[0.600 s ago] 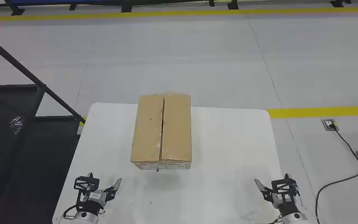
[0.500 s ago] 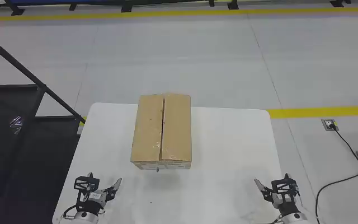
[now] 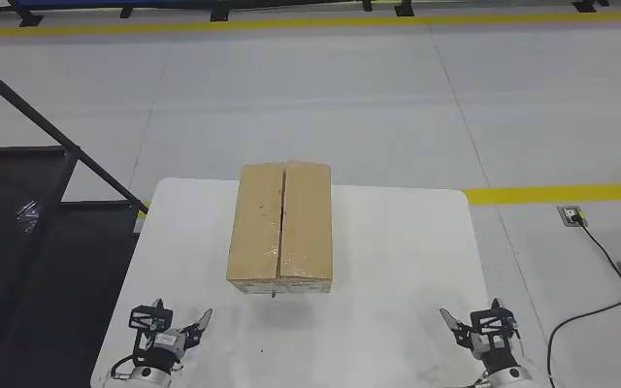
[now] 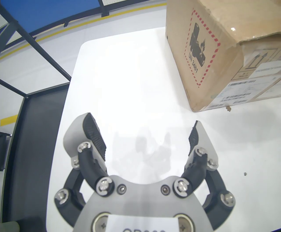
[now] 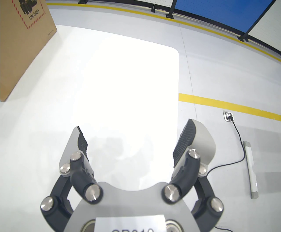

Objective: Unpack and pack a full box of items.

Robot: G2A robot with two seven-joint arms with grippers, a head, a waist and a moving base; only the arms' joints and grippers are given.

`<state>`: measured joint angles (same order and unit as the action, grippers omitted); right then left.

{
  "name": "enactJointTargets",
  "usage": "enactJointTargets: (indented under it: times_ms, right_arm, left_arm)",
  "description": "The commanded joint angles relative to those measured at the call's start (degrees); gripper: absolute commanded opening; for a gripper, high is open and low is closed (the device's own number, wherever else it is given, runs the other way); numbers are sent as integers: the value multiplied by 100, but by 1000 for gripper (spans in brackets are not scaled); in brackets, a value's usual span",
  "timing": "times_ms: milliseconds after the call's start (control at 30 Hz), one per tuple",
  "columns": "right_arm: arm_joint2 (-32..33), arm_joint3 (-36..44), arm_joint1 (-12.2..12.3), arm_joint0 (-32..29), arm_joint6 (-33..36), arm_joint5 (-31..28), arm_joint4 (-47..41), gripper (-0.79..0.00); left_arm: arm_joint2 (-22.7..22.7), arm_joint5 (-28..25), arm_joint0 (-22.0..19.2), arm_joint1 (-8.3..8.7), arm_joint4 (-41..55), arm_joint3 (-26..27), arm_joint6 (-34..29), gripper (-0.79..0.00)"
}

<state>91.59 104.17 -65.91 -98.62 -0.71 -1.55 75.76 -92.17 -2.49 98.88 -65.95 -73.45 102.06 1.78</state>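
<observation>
The left fingers [image 4: 94, 136] and the right fingers [image 5: 183, 140] are hovering low over the white surface [image 3: 398, 281], each pair spread wide and pinching nothing. The closed cardboard box [image 3: 281, 227] is sitting on the surface ahead of both pairs, between them but nearer the left fingers, touching neither.

Industrial hall or robot test floor. Smooth grey floor [image 3: 340, 87] with yellow lane lines [image 3: 543, 194]; blue partition panels [image 5: 219, 11] on black feet [image 5: 168, 15] along far edge; floor socket [image 5: 228, 115] with black cable [image 5: 236, 129] plugged in; lone white desk [image 3: 408, 252] on open floor.
</observation>
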Motion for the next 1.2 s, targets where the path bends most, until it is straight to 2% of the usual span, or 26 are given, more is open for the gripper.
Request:
enactJointTargets:
  times_ms: [0, 267, 467, 567, 933, 1033, 1167]
  right_arm:
    - [-8, 70, -2, 36, 1, -64, 7, 0]
    - [-561, 548, -42, 452, 309, -147, 560, 0]
    - [-1366, 904, -138, 1003, 241, 251, 1263, 0]
    - [-1501, 986, -153, 1174, 555, 323, 1674, 0]
    - [-1521, 980, -155, 1195, 532, 278, 1675, 0]
    - [-1814, 931, -172, 1477, 415, -34, 1989, 0]
    - [-2444, 675, -246, 2081, 718, -260, 2638, 0]
  left_arm:
    - [-45, -63, -63, -4, 105, -85, 201, 0]
    - [-155, -468, -539, -27, 614, -598, 804, 0]
    - [-298, -786, -776, -26, 866, -783, 1076, 0]
    - [-298, -786, -776, -26, 866, -783, 1076, 0]
    - [-296, -760, -788, -28, 877, -785, 1054, 0]
    - [-202, -608, -970, -51, 932, -837, 899, 0]
    - [4, -512, -1308, -85, 956, -1078, 790, 0]
